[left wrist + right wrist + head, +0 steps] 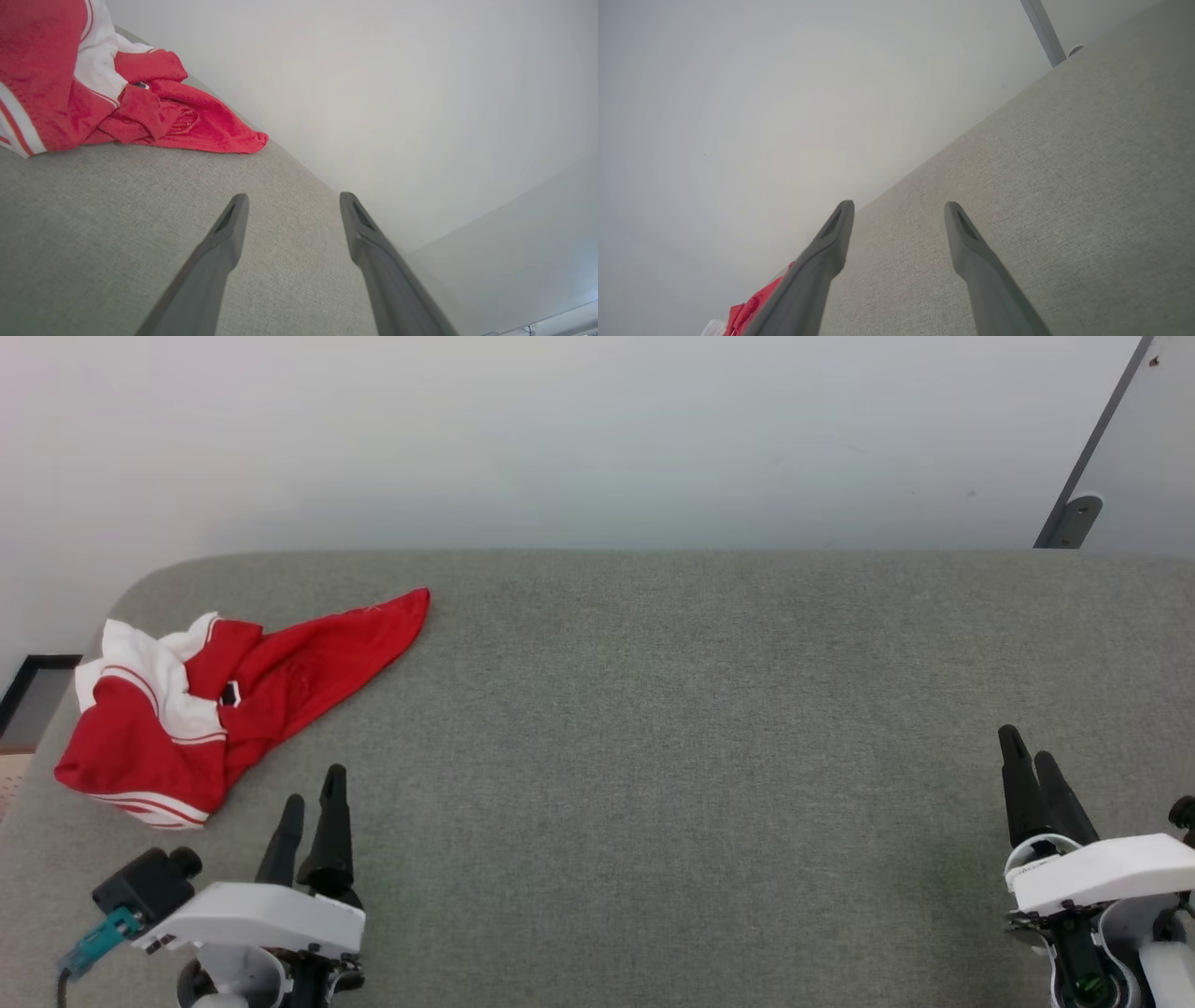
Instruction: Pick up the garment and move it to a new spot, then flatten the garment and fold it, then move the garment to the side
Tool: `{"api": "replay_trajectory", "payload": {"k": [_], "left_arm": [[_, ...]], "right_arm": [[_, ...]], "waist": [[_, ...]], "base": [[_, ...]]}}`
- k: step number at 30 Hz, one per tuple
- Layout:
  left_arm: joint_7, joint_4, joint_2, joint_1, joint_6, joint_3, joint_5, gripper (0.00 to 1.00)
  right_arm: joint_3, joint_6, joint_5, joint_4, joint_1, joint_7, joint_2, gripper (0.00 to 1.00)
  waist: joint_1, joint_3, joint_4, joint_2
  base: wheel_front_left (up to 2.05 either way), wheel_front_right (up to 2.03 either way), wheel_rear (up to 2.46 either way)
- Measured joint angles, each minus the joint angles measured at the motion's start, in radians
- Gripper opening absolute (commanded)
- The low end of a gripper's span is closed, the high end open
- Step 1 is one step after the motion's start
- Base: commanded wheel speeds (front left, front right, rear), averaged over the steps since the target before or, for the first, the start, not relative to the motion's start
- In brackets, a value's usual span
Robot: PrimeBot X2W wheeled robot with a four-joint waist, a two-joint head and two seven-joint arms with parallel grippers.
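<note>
The principal hazard is position: the garment (233, 700) lies bunched at the far left of the grey fabric-covered surface (653, 756), close to its left edge and rounded far corner, so a grasp that pushes outward rather than lifts could slide cloth over the edge. The second hazard is an uneven grasp: the cloth is heaped in overlapping folds, and jaws closing on the heap could take several layers at once, or one thin layer only, leaving the rest to trail and twist in transfer. Too deep a descent could press the jaw tips into the textured covering. The left gripper (314, 786) is positioned close to the near side of the garment, not touching it, jaws spread and empty. The right gripper (1027, 744) is positioned well apart at the right of the surface, jaws likewise spread and empty, so a two-arm hold would call for a long reach across. The garment is soft red cloth with white panels (154, 663) on its left part, thin red-and-white striped trim (154, 807) along the near hem, and a small black emblem (230, 693) near the middle. One red tail runs out flat toward the far right; the remainder is crumpled, and front cannot be told from back.
</note>
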Motion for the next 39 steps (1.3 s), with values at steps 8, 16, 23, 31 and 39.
{"api": "replay_trajectory", "payload": {"k": [8,16,23,31,39], "left_arm": [[-0.026,-0.012,0.022,-0.008,0.019,-0.023,0.138,1.00],[-0.051,-0.013,0.046,-0.017,0.030,-0.045,0.245,1.00],[-0.069,-0.013,0.059,-0.023,0.051,-0.070,0.331,1.00],[-0.090,-0.006,0.074,-0.023,0.063,-0.087,0.407,1.00],[-0.109,0.008,0.079,-0.027,0.064,-0.097,0.465,1.00]], "right_arm": [[-0.015,0.000,-0.175,0.009,-0.021,-0.026,0.005,1.00],[-0.003,0.000,-0.311,0.032,-0.042,-0.051,0.007,1.00],[0.006,0.000,-0.409,0.057,-0.064,-0.069,0.002,1.00],[0.016,0.000,-0.500,0.098,-0.083,-0.090,-0.004,1.00],[0.019,0.000,-0.571,0.119,-0.094,-0.110,-0.007,1.00]], "waist": [[0.0000,0.003,-0.001,0.0000],[0.0000,0.004,-0.002,0.0000],[0.0000,0.002,-0.002,0.0000],[0.0000,-0.001,-0.005,0.0000],[-0.0001,-0.001,-0.005,0.0000]], "base": [[0.00,0.00,0.00],[0.00,0.00,0.00],[0.00,0.00,0.00],[0.00,0.00,0.00],[0.00,0.00,0.00]]}}
